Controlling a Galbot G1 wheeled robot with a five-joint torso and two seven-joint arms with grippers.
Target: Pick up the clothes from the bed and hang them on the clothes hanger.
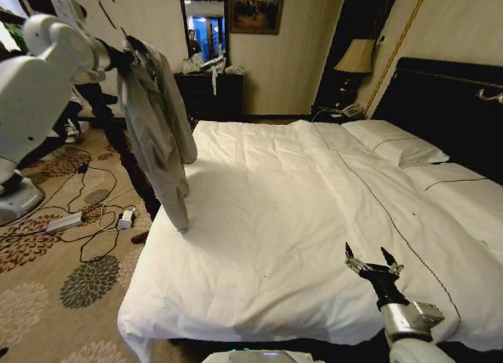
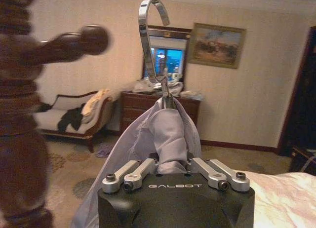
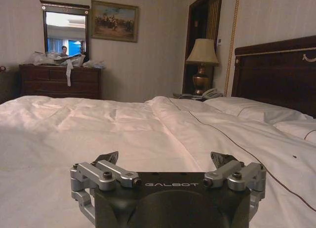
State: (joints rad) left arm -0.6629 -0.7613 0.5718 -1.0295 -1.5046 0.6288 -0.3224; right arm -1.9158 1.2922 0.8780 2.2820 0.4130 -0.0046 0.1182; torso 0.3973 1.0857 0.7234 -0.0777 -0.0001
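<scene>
The left claw (image 2: 173, 165) is clenched on the soft, light grey shirt (image 1: 157, 123), hung on its thin silver hanger (image 2: 154, 40). Hold near the collar. The right claw (image 1: 372, 262) is spread wide over the white bed (image 1: 275, 221).

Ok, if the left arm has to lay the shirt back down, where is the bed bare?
The duvet is bare from the pillows down to the foot edge. The open right gripper hovers over the near corner. The left gripper holds the shirt on its hanger off the bed's left edge. Crowded: the wooden pole and floor cables.
</scene>
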